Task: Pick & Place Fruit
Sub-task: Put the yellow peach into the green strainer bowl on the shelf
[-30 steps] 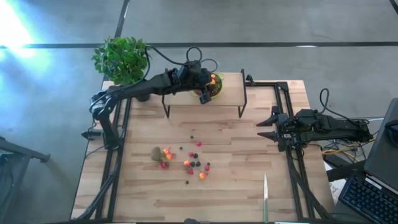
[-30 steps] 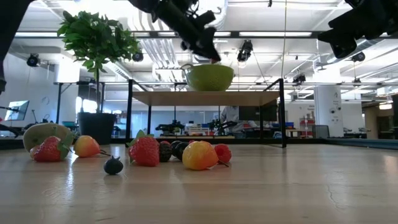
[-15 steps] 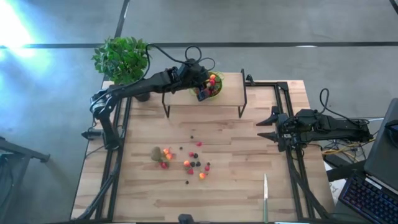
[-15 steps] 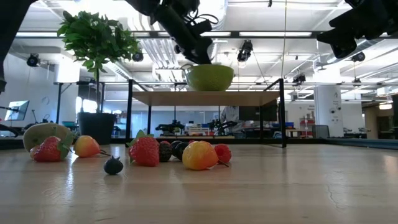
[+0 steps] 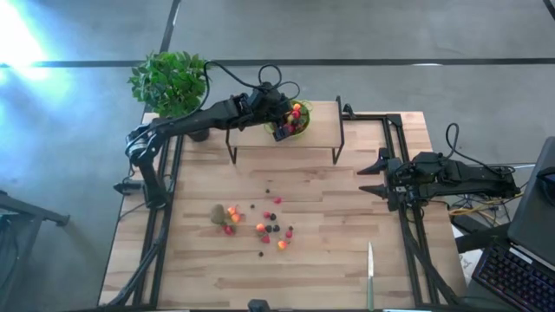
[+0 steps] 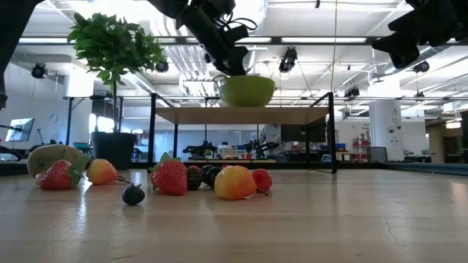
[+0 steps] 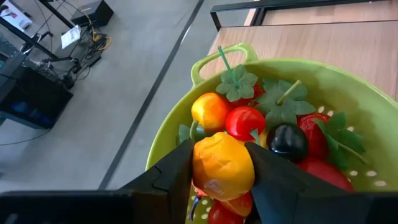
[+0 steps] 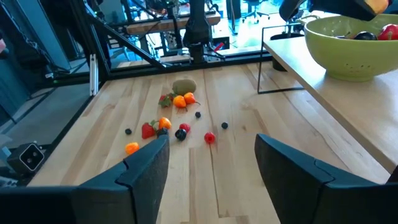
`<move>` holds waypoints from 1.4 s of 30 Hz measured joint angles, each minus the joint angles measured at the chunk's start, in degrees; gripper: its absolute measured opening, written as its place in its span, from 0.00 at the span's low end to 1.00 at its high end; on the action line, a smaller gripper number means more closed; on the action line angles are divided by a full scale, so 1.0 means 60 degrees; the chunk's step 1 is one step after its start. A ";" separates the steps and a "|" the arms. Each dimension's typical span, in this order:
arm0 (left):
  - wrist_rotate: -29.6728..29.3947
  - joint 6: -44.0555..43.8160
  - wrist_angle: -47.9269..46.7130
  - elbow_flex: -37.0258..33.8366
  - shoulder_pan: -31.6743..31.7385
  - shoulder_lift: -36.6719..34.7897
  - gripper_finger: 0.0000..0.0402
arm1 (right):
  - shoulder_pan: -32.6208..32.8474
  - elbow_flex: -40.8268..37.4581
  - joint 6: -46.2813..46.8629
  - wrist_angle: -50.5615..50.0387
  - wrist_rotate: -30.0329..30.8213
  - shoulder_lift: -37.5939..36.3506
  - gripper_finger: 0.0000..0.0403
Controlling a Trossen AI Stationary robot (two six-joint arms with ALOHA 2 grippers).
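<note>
Left gripper (image 7: 221,171) apparently clasping orange fruit (image 7: 222,165)

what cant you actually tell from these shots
- Left tool: left wrist view shows an orange-yellow fruit between its fingers over the green bowl; whether it is gripped or already let go is unclear.
- Bowl's lower contents: covered by the top fruits.
- Small dark berries on the table: too tiny in the high view to name.
- Knife: partly cut off by the high view's bottom edge.
</note>
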 joint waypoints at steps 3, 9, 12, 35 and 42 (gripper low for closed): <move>0.0000 0.0026 0.0000 0.0000 0.0000 0.0000 0.41 | 0.0000 0.0000 0.0000 -0.0001 0.0000 0.0000 0.60; 0.0004 0.0028 -0.0005 0.0000 -0.0024 0.0000 0.51 | 0.0000 0.0000 0.0000 0.0000 0.0000 0.0000 0.64; 0.0004 0.0304 -0.0106 0.0045 -0.0135 0.0000 0.52 | 0.0000 0.0000 0.0000 0.0000 0.0000 0.0000 0.66; 0.0149 0.0823 -0.4879 0.1456 -0.3008 -0.0040 0.50 | 0.0003 0.0000 0.0000 -0.0003 0.0000 0.0001 0.82; 0.0890 0.0007 -0.5667 0.0691 -0.3557 -0.0037 0.50 | 0.0000 0.0000 0.0000 -0.0002 0.0000 0.0003 0.87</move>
